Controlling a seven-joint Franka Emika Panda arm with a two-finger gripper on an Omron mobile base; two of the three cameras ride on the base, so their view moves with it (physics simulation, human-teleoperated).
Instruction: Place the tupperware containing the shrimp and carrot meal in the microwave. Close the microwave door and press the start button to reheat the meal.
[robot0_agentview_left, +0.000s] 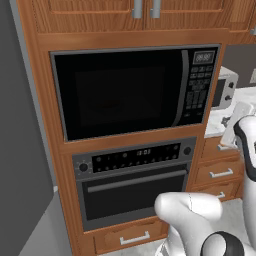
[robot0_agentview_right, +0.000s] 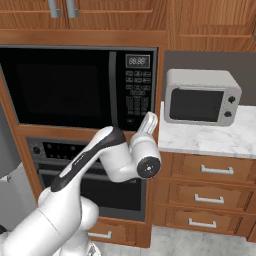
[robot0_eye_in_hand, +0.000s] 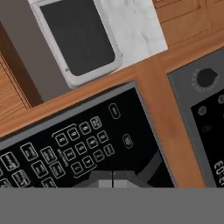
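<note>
Microwave door (robot0_agentview_left: 117, 92) shut, tupperware presumably inside, unseen; end effector (robot0_eye_in_hand: 113, 183), fingertips together and empty, faces the microwave (robot0_agentview_right: 80, 85) keypad (robot0_eye_in_hand: 74, 151); start press judged remaining.

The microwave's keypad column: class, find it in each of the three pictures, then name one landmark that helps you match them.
Left base view: the keypad column runs down the right end of the microwave, upper right.
Right base view: upper centre, just above the gripper.
Hand view: rolled, across the lower left.
Shared landmark: the small white-silver countertop appliance beside the keypad.
</note>
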